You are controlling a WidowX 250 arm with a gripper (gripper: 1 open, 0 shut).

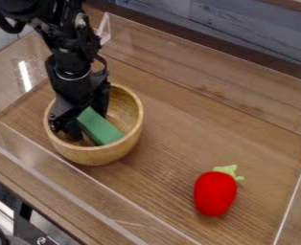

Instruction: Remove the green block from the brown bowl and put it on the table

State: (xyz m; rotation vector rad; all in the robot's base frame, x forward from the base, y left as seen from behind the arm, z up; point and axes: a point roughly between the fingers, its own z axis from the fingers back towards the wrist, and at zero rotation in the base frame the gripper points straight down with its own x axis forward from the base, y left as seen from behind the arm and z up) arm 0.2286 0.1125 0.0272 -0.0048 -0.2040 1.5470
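One black gripper [77, 113], down inside the brown bowl [96, 124], toward the side of the bowl away from the strawberry. Jaws spread apart, not clenched. Green block [100, 126] also in the bowl, lying inside it, long side running slantwise from up by the gripper down toward the near rim. Upper end of the block is right at the gripper, partly hidden by it; whether a finger actually touches it, hard to say from where I stand, the dark parts overlap too much. Rest of the block shows plainly, light green, flat, in the bowl's lower part. Bowl is round, tan wood, thick rim, sitting upright on the table [166, 177]. Arm reaches in from the top of the view, over the far part of the bowl. Red strawberry toy [216, 193] with a green top on the table, well apart from the bowl, off to the right in the view and nearer the bottom edge. Tabletop is brown wood grain. Some dark cabling at the lower left corner.
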